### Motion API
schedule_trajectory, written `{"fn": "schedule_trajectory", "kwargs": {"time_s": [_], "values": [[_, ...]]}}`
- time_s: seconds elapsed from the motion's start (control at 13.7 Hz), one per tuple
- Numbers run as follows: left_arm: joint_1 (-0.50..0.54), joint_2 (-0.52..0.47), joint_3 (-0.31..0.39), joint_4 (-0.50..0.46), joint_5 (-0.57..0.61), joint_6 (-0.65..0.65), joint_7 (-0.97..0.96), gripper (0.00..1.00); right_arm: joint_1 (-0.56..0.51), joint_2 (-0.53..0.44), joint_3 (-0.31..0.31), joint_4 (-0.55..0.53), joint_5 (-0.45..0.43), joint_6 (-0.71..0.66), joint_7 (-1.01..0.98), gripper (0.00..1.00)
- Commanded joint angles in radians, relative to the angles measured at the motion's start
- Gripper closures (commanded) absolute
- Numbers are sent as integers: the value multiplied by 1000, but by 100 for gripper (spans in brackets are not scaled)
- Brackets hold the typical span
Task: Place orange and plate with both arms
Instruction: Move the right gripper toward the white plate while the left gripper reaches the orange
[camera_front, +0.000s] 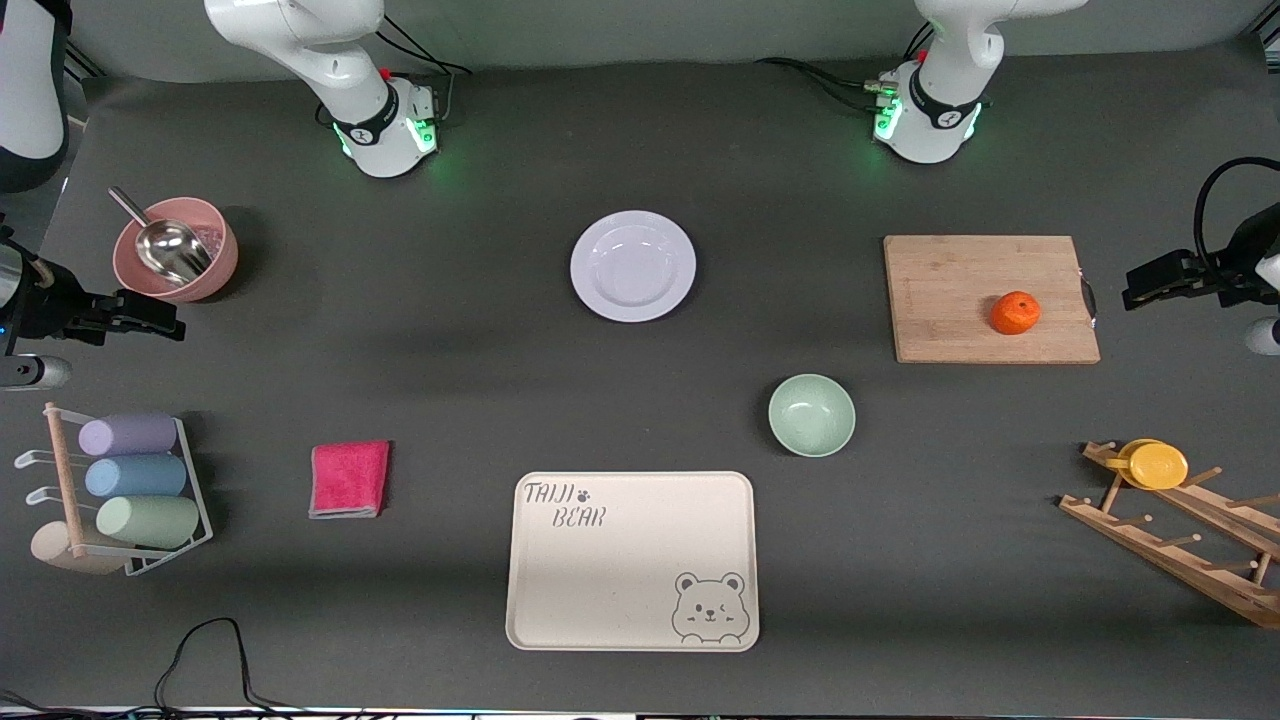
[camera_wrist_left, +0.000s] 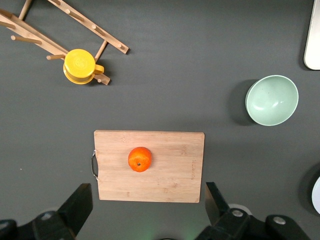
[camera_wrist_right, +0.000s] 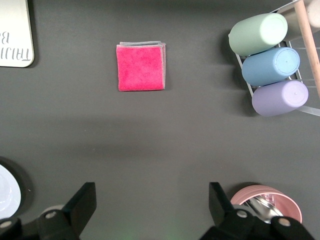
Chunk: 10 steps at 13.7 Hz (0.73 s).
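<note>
Cream bear tray (camera_front: 560, 600) sits nearest the front camera, bare. At its one o'clock the mint bowl (camera_front: 811, 415) stands empty; the lavender plate (camera_front: 632, 266) at twelve o'clock carries nothing. Farther up, the pink bowl (camera_front: 176, 250) holds a metal scoop (camera_front: 166, 246). The left gripper (camera_wrist_left: 147, 207) hangs open and empty above the wooden board's (camera_wrist_left: 170, 170) edge, the orange (camera_wrist_left: 140, 159) resting on that board. The right gripper (camera_wrist_right: 150, 207) hangs spread and empty over bare mat, away from the plate.

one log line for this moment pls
phase: not started | orange: on cutting board | plate: bare, on table | left pincer: open over board | right pincer: open, waiting
</note>
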Motion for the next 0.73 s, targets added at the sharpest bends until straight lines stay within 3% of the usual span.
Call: {"fn": "schedule_trajectory", "kwargs": {"time_s": [0.0, 0.15, 0.29, 0.36, 0.51, 0.58, 0.66], "values": [[13, 14, 1, 39, 0, -36, 19, 0, 0, -18, 0, -10, -9, 9, 24, 0], [15, 14, 12, 33, 18, -38, 80, 0, 3, -70, 2, -58, -4, 13, 24, 0], [37, -8, 20, -5, 15, -59, 101, 0, 3, -189, 3, -188, 1, 59, 25, 0], [39, -94, 20, -121, 17, -47, 101, 0, 3, -276, 3, -279, 1, 88, 27, 0], [50, -321, 26, -355, 18, 0, 102, 0, 4, -311, 5, -308, 1, 90, 60, 0], [59, -397, 33, -431, 18, 13, 102, 0, 6, -331, 11, -325, 1, 92, 71, 0], [59, -419, 33, -449, 20, 2, 102, 0, 21, -348, 11, -340, 1, 92, 91, 0]]}}
